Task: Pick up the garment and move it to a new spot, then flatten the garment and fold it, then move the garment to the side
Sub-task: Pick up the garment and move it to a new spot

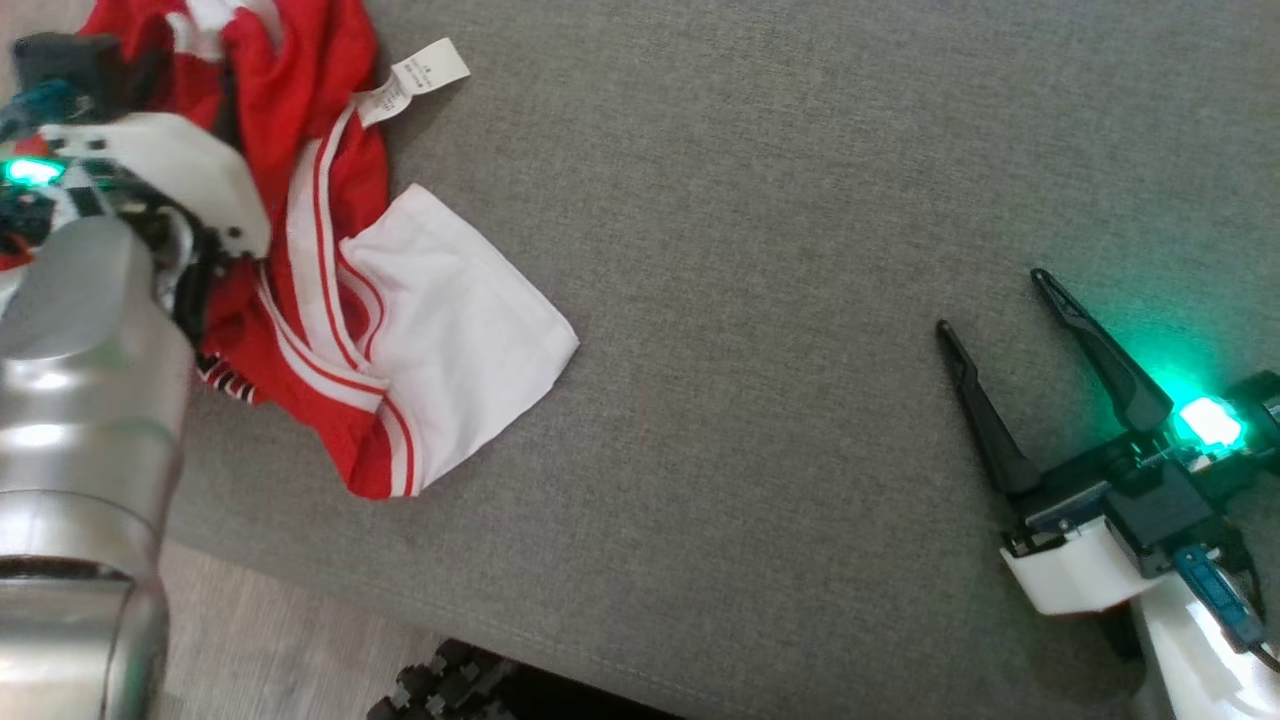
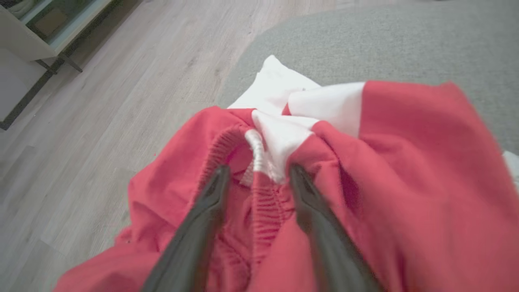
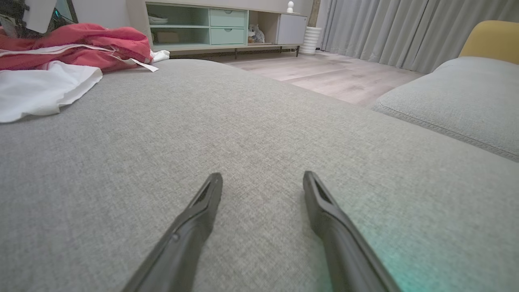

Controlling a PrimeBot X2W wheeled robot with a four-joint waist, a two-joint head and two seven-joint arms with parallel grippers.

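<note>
Pretty sure this is somebody's living room, just a plain home setup. A wide grey woven-fabric sofa seat [image 3: 259,121] stretches out ahead of my right claw [image 3: 262,175]. Across a gap there's a second grey upholstered cushion with a piped seam [image 3: 454,97], and a mustard-yellow padded piece [image 3: 492,38] behind it. Then there's the light wood-plank floor [image 3: 332,77], a long low sideboard with mint-green drawers and open shelves [image 3: 227,28], pale grey floor-length curtains [image 3: 385,32], and a white ribbed round pot [image 3: 311,40] next to them.
</note>
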